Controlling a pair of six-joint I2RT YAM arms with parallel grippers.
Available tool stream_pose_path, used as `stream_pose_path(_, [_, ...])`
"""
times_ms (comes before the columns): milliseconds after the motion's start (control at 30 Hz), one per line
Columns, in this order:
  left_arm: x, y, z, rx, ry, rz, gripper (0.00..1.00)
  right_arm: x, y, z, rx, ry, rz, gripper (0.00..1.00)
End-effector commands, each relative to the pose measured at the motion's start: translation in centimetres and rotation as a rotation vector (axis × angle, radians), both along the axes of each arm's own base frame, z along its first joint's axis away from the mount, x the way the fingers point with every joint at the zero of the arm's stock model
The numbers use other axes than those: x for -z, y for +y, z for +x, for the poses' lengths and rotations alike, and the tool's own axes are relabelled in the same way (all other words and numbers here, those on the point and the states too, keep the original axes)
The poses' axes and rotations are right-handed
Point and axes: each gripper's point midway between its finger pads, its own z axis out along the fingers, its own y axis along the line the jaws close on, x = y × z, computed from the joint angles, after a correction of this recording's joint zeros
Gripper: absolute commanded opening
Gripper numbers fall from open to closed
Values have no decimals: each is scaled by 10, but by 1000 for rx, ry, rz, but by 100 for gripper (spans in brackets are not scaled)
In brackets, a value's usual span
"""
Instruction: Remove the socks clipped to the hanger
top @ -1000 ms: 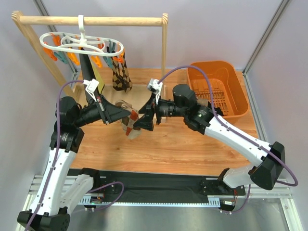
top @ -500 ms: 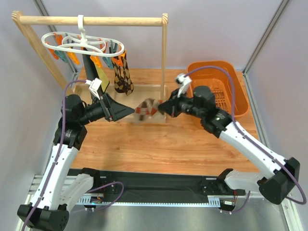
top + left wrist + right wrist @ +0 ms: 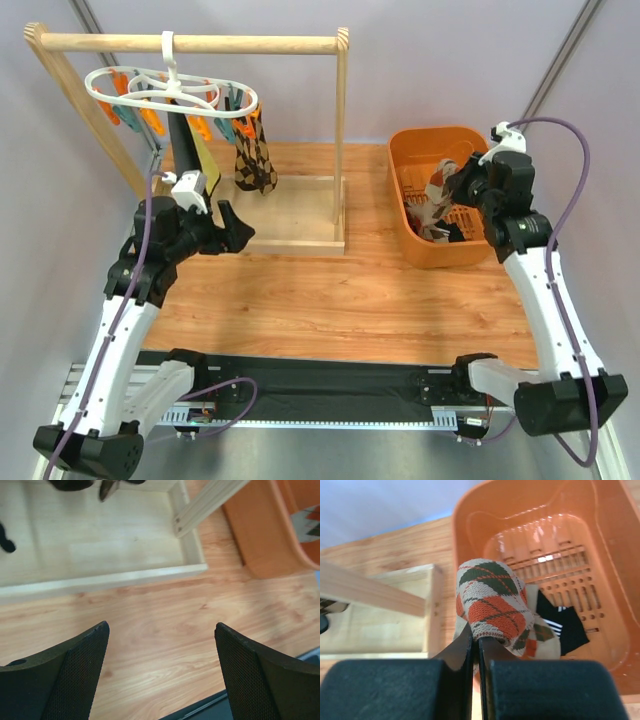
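Right claw (image 3: 476,642) closed on argyle sock (image 3: 492,602), judged limp and light, fold-gripped over two-o'clock basket (image 3: 560,500); left claw (image 3: 161,630) open, empty.

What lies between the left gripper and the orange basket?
Top view: the wooden rack's base frame and an upright post, then bare tabletop, separate the left gripper from the basket.

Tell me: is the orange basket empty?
Not empty: a black sock with white stripes lies in the orange basket, below the gripped argyle sock.

argyle sock (image 3: 492,600): knit cloth, matt
basket (image 3: 520,500): orange plastic, glossy
table (image 3: 165,630): wood grain, smooth
left fingers (image 3: 75,680): black, matt mesh texture
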Motion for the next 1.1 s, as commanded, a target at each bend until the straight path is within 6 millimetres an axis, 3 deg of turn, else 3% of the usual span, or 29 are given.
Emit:
stream_pose_path(0, [28,32,-2,-108,-9,159,93,-2,-19,32,70,-17,-47,0])
stream_pose_path(33, [33,35,-3,-123,0,165,93,-7,-27,40,106,-25,-67,0])
stream_pose_path(67, [36,36,-4,-131,5,167,93,9,-28,54,114,18,-84,1])
stream_pose_path(133, [37,36,-6,-133,12,161,93,24,-29,66,134,61,-86,25])
stream_pose_path(167, [33,35,-6,-132,0,152,93,27,-25,70,125,77,-64,33])
stream_pose_path(200, [31,34,-6,-128,-5,146,93,37,-18,72,92,104,-48,47])
stream_pose_path(267, [28,34,-7,-128,-18,142,93,43,16,64,-10,100,-50,57])
stream_pose_path(300, [28,33,-8,-125,-19,140,93,31,25,61,-9,44,-70,65])
stream_pose_path(333, [28,34,-8,-129,-21,137,93,25,57,52,-79,14,-80,68])
stream_pose_path(400, [28,35,-8,-133,-21,133,93,10,88,43,-139,-61,-66,74])
stream_pose_path(433, [28,35,-8,-137,-20,134,93,-3,118,28,-208,-113,-48,74])
stream_pose_path(500, [27,38,-8,-151,-21,137,92,-21,154,19,-285,-226,-9,75])
stream_pose_path(533, [27,38,-8,-156,-22,134,92,-29,182,5,-347,-276,-21,75])
stream_pose_path(633, [26,36,-9,-147,-30,119,92,-49,236,-7,-428,-420,-56,75])
stream_pose_path(700, [28,32,-8,-125,-21,102,91,-37,266,4,-445,-418,-87,75])
stream_pose_path(733, [28,32,-8,-127,-20,99,91,-57,278,6,-443,-449,-73,75])
stream_pose_path(767, [31,32,-7,-125,-4,98,90,-57,287,13,-432,-446,-82,75])
stream_pose_path(800, [31,32,-6,-124,-1,97,89,-35,302,26,-434,-406,-116,75])
stream_pose_path(833, [31,33,-6,-130,1,95,89,-52,310,32,-422,-435,-98,75])
stream_pose_path(867, [31,33,-6,-130,0,91,89,-52,316,38,-417,-439,-98,75])
stream_pose_path(900, [31,33,-6,-128,0,87,89,-36,328,49,-419,-424,-113,75])
stream_pose_path(967, [30,34,-6,-131,-4,83,89,-54,341,57,-419,-471,-87,75])
stream_pose_path(1000, [31,34,-5,-131,-4,83,89,-39,354,66,-439,-458,-105,75])
stream_pose_path(1067, [30,34,-5,-132,-4,77,89,-51,365,72,-440,-497,-82,75])
